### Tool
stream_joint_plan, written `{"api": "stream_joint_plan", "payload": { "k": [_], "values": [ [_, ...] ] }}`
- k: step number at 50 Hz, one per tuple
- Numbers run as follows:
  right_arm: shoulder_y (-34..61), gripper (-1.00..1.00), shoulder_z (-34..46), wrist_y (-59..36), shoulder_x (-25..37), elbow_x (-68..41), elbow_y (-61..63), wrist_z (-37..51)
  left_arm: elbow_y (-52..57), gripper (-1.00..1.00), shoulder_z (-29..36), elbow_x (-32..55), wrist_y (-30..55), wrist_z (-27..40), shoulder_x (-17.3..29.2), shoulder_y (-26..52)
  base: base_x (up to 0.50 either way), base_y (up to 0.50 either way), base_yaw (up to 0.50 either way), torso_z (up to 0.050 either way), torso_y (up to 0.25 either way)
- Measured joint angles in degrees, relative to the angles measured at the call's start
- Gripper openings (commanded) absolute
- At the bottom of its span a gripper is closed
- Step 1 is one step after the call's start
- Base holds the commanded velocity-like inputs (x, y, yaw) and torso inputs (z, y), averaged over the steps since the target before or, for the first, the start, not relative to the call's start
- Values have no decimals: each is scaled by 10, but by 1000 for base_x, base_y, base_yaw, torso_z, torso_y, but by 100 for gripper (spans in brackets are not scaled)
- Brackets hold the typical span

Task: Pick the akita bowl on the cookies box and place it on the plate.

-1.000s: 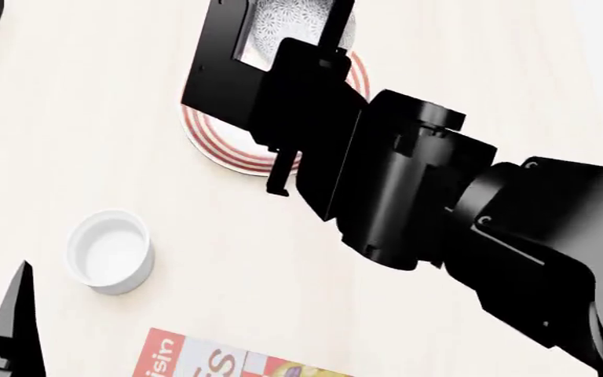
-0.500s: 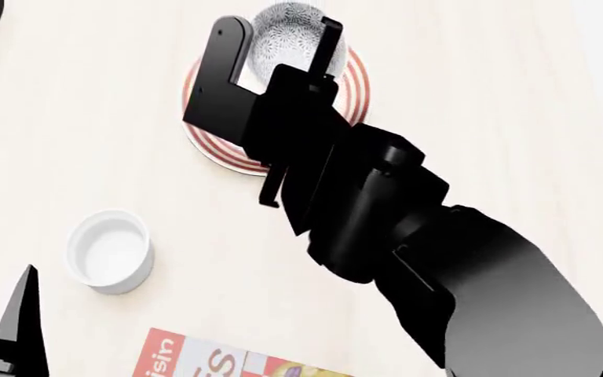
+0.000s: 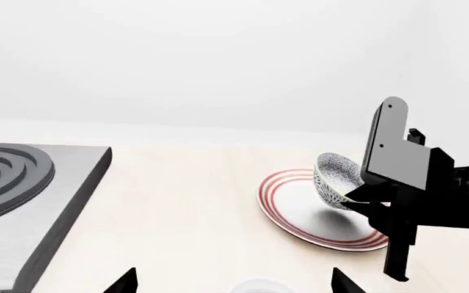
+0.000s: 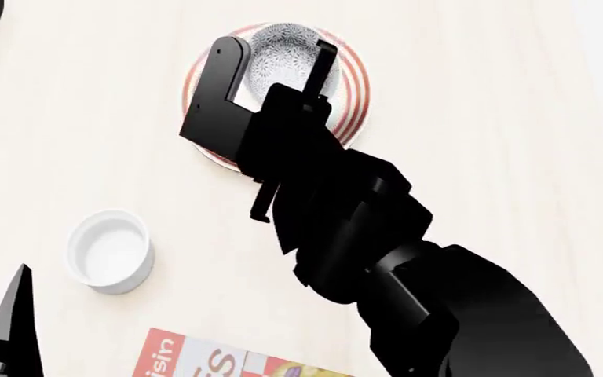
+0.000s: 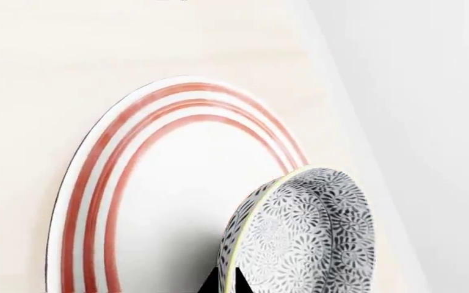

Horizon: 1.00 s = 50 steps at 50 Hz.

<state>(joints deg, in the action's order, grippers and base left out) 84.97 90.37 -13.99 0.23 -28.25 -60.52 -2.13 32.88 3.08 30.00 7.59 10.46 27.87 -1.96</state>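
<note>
On my head view the right gripper [image 4: 280, 67] is closed onto the akita bowl [image 4: 286, 49], holding it tilted over the plate [image 4: 352, 94]. Nearer me than the plate sit a white cup [image 4: 111, 251] and a corner of the cookies box [image 4: 202, 360]. The left wrist view shows the bowl lifted just clear of the plate, a grey stove top [image 3: 31, 201] well apart from it. In the right wrist view the bowl hangs over the plate's edge. The left gripper is open
</note>
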Motion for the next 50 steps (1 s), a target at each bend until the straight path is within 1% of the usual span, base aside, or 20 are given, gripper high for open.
{"api": "stream_joint_plan", "payload": {
  "k": [16,17,45,50],
  "values": [
    [-3,-100,-19,-8,-1,13,5,-9,-3,100,1,1,-4,-1,1,-3,0,0,0,0,1],
    [-3,100,-19,-9,-1,14,5,-10,-3,100,1,1,-4,-1,1,-3,0,0,0,0,0],
    [7,100,-27,-13,-1,39,8,-21,-2,100,5,1,-6,2,3,-4,0,0,0,0,0],
    [15,100,-30,-37,25,32,68,-13,2,100,6,0,-4,4,4,-5,0,0,0,0,0]
  ]
}}
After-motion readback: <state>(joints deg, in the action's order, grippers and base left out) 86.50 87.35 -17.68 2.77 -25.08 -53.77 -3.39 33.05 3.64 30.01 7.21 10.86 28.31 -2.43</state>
